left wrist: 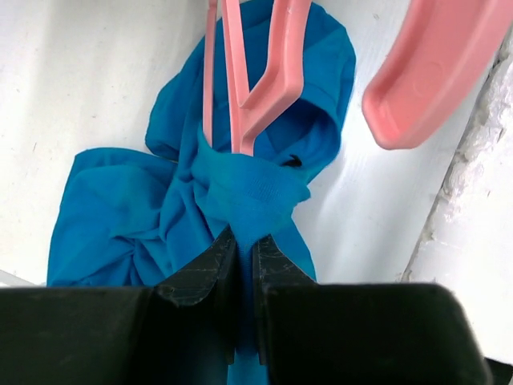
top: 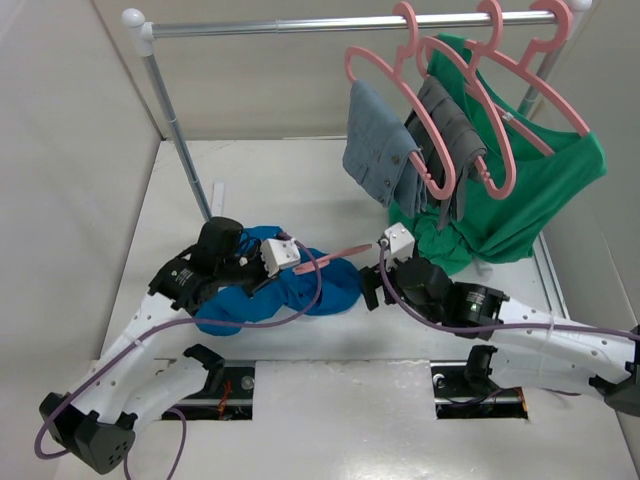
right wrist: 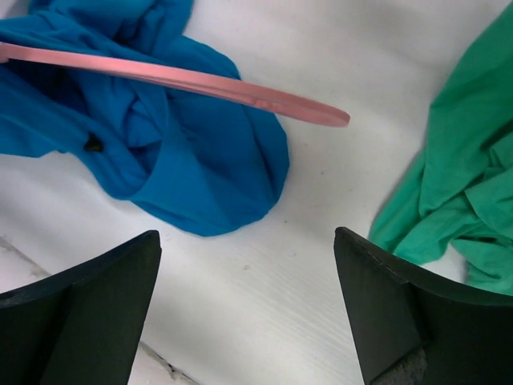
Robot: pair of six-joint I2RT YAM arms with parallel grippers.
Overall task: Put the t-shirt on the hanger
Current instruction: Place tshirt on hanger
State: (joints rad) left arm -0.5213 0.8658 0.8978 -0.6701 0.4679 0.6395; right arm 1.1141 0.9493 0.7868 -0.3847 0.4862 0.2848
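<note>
The blue t-shirt (top: 300, 288) lies crumpled on the white table between the arms. The salmon-pink hanger (top: 335, 256) lies across it, partly buried in the fabric. In the left wrist view the hanger (left wrist: 264, 80) runs into a bunched fold of the t-shirt (left wrist: 120, 216), and my left gripper (left wrist: 245, 249) is shut on that fold just below it. My right gripper (right wrist: 248, 265) is open and empty over bare table, just right of the t-shirt (right wrist: 192, 160), with a hanger arm (right wrist: 200, 80) ahead of it. In the top view it (top: 372, 285) sits beside the shirt's right edge.
A metal clothes rail (top: 340, 22) stands at the back, its post (top: 180, 130) behind the left arm. Pink hangers on it carry grey garments (top: 390, 150) and a green shirt (top: 530, 190), whose hem (right wrist: 457, 192) hangs close to the right gripper's right side.
</note>
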